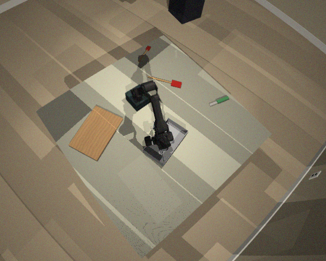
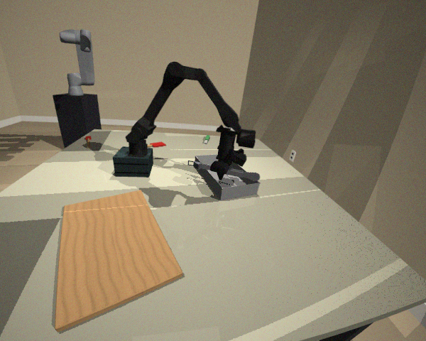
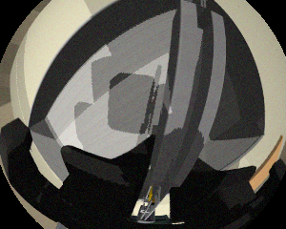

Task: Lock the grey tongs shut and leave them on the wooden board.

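Observation:
The grey tongs (image 2: pixel 203 165) (image 3: pixel 185 72) lie roughly level along the roasting tin (image 1: pixel 179 136) (image 2: pixel 238 191) (image 3: pixel 73 116). Their two arms are squeezed close together in the wrist view. The hinge end points toward the robot's base, and a small loop sticks out past the tin's rim. My gripper (image 1: pixel 163 143) (image 2: pixel 221 175) (image 3: pixel 162 140) points down into the tin and is shut on the tongs, across both arms. The tips are hard to make out; whether the lock has caught cannot be seen. The wooden board (image 1: pixel 95 133) (image 2: pixel 113 253) (image 3: pixel 268 168) lies flat, bare, apart from the tin.
A red-headed spatula (image 1: pixel 176 84) (image 2: pixel 157 144) lies behind the arm's base, and another red-ended tool (image 1: pixel 148 48) (image 2: pixel 88 138) farther back. A green-handled tool (image 1: pixel 222 99) (image 2: pixel 206 138) lies off beyond the tin. The tin's raised walls surround my fingers.

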Motion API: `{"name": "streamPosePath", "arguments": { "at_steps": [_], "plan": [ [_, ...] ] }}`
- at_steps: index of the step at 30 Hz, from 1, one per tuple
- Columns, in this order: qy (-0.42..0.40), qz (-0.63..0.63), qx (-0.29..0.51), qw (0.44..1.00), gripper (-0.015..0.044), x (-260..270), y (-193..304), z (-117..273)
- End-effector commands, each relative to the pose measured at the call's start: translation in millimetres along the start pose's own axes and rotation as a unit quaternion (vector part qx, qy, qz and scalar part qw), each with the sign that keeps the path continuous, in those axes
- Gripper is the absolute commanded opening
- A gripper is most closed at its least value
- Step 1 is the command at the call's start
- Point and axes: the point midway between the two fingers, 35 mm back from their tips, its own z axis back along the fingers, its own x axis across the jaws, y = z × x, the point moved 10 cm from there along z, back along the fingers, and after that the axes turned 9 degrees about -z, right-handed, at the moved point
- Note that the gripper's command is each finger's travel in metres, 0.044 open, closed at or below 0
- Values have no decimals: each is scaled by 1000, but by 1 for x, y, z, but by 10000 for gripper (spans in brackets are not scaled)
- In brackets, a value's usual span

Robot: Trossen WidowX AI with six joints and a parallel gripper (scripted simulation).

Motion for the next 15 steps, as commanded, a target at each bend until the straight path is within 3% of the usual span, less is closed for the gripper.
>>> {"name": "streamPosePath", "arguments": {
  "at_steps": [1, 7, 13, 15],
  "plan": [
    [-1, 0, -1, 1000, -144, 0, 0, 1],
    [-2, -1, -1, 1000, -150, 1, -2, 16],
    [-3, -2, 0, 1000, -150, -1, -2, 92],
    [-3, -3, 0, 1000, -150, -1, 0, 101]
  ]
}}
